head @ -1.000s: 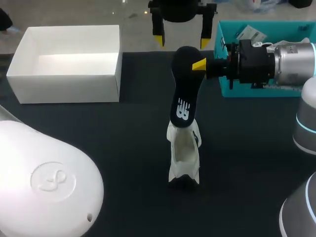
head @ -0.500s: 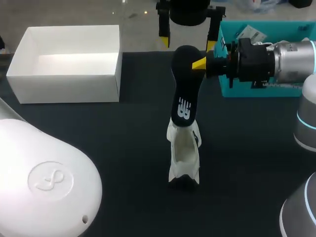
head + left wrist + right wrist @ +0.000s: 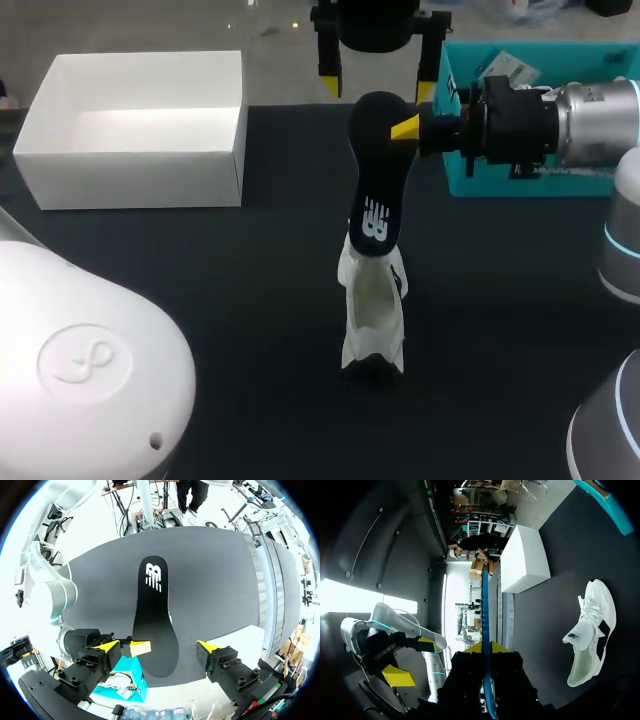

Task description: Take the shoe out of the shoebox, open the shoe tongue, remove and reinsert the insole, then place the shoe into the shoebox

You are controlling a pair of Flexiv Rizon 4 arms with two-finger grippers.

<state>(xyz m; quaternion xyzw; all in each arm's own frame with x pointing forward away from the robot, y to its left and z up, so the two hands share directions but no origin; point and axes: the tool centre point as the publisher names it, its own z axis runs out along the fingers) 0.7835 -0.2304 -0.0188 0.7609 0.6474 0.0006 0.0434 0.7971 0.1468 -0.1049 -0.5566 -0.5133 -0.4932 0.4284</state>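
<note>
Black foam insole (image 3: pixel 372 180) with a white logo at its narrow end is out of the shoe and held in the air over the dark table (image 3: pixel 200 300); the right gripper (image 3: pixel 401 129) has its two fingers closed on one edge of the broad end, and its own wrist view shows the sheet edge-on between the yellow tips. The left gripper (image 3: pixel 376 82) hangs above that same broad end with its jaws spread wide, one finger on each side of the insole and neither touching it; it holds nothing. The white lace-up shoe (image 3: pixel 372 312) lies on the table below the logo end; whether the insole's tip touches it, I cannot tell. The white open cardboard shoebox (image 3: pixel 140 150) stands well apart, toward the left arm's side.

I judge the insole to be very light, thin and bendy; held by one edge it will likely sag or twist, so a pinch across the flat near the broad end should steer it better. The shoe looks soft-walled and light; a grip on the heel collar would probably hold it firmest while the insole slides in.
</note>
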